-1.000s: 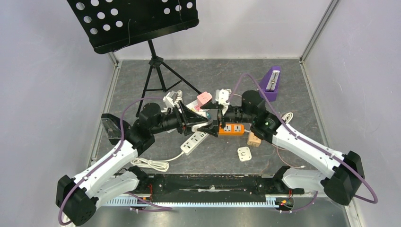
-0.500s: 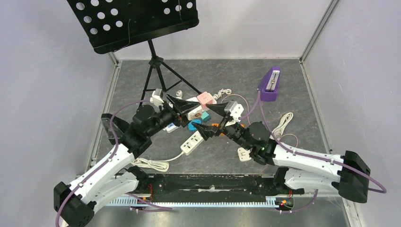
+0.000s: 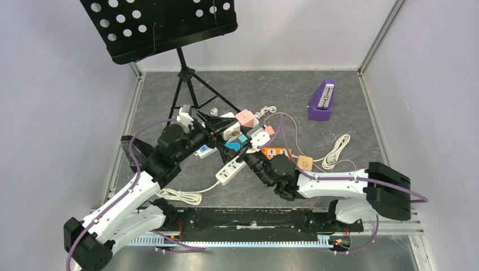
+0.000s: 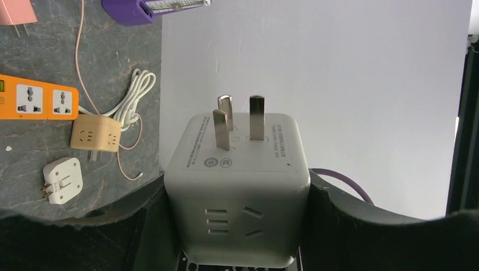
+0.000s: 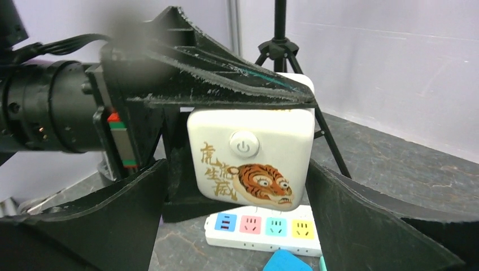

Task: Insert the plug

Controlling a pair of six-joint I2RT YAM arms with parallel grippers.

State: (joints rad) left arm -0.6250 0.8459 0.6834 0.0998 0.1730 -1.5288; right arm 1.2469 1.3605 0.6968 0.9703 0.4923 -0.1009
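My left gripper (image 4: pixel 237 226) is shut on a white cube plug (image 4: pixel 240 169), its three metal prongs pointing sideways. In the top view the left gripper (image 3: pixel 219 129) holds it above the clutter at mid-table. The right wrist view shows the cube's other face (image 5: pixel 251 155), with a power button and a tiger picture, pinched between the left gripper's black fingers (image 5: pixel 226 90). My right gripper (image 5: pixel 236 169) is open, one jaw on each side of the cube, apart from it. In the top view it (image 3: pixel 248 148) faces the cube from the near right.
A white strip with coloured sockets (image 5: pixel 262 227) lies under the cube. A white power strip (image 3: pixel 231 169), orange strip (image 3: pixel 277 152), tan cube (image 3: pixel 305 162), pink cube (image 3: pixel 244 117) and purple metronome (image 3: pixel 323 100) lie around. The music stand's tripod (image 3: pixel 186 84) stands behind.
The right arm swung to the near side and turned its open gripper toward the cube. The left gripper moved a little up and toward the back of the table with the cube.
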